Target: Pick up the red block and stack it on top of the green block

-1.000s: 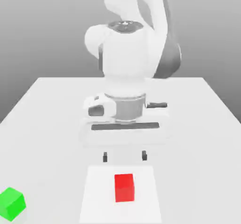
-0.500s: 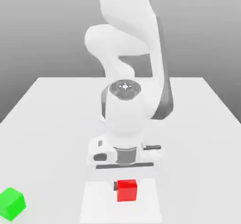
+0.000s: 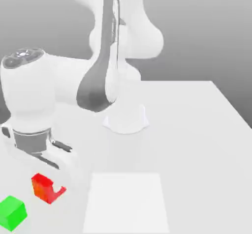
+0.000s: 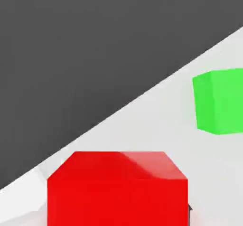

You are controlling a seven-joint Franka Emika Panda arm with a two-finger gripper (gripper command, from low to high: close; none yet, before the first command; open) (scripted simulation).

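Red and matte, the cube (image 3: 43, 188) is gripped in the closed pincer (image 3: 50, 189), near the green cube (image 3: 12, 213), which sits by the exterior view's left edge. Open white tabletop (image 3: 192, 154) stretches toward the exterior view's right, around the bare white square (image 3: 126, 203).

White table (image 3: 197, 154); green block (image 3: 12, 213), pale square on it (image 3: 126, 203).

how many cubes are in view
2: the red cube, held up by the claw, and the green cube, on the table at the exterior view's left. Others could be hidden behind the arm.
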